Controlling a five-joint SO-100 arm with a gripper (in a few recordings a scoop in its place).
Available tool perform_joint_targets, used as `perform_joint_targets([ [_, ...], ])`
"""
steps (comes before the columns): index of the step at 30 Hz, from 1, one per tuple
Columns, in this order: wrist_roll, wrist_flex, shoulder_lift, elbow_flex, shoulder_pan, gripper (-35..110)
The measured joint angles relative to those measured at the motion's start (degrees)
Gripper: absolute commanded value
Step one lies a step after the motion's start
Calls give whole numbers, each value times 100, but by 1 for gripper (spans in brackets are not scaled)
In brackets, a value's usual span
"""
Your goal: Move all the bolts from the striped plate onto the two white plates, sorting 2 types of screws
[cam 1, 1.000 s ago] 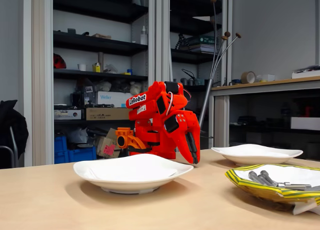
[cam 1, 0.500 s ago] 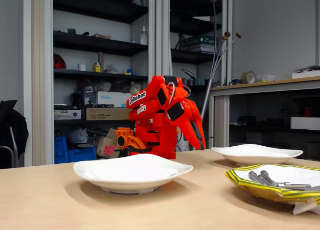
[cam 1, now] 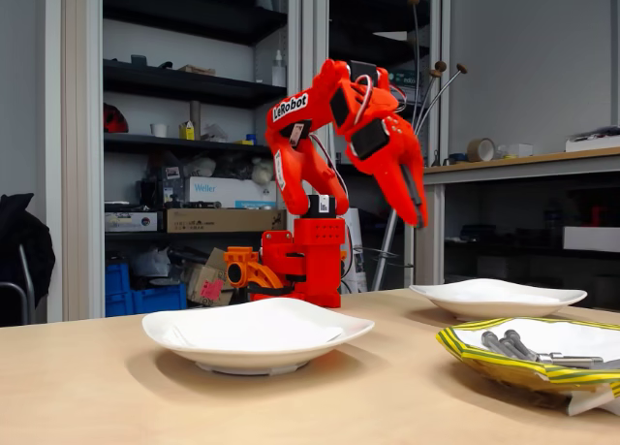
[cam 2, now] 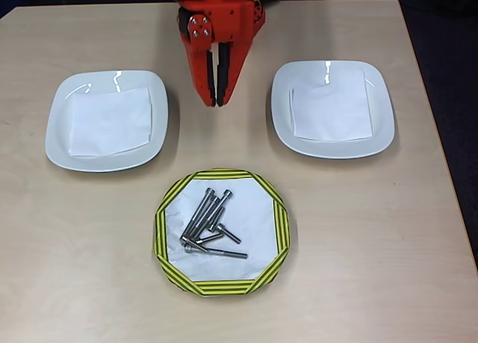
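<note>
- While raised above the bench (cam 2: pixel 89 268), the hand (cam 2: pixel 216 102) points down between the two white plates (cam 2: pixel 107 119), fingers together, holding nothing.
- Bolts (cam 2: pixel 208 223) lie piled in the striped plate (cam 2: pixel 221 232).
- Both white plates hold only paper.

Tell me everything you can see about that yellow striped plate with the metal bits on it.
The striped plate is shallow and eight-sided, paper-like, with a white inside and a yellow rim striped green and black. It sits flat on the wooden table, nearer the overhead view's bottom edge than the two white plates. A loose pile of grey bolts lies inside it, mostly long ones. The gripper hangs apart from it.
</note>
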Motion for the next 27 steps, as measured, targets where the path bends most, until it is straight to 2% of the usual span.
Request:
perform_joint_targets([
  [4,-554,-1002,-773,-457,-9,0],
  [8,-1389,-1556,-1635,-1055,0,0],
  [9,-1424,-1679,-1828,-1160,53,2],
  [10,-1494,-1819,-2030,-1283,97,17],
  [11,-1547,-1960,-2197,-1380,158,19],
  [13,-1723,-2382,-2505,-1521,237,2],
  [16,-2250,-2944,-2909,-1819,237,0],
  [19,-2540,-2646,-3261,-2206,220,0],
  [23,-1450,-1512,-3586,-2505,290,0],
  [25,-1020,-1266,-3691,-2663,237,0],
  [26,-1011,-1213,-3709,-2733,202,2],
  [27,-1081,-1134,-3814,-2856,176,12],
])
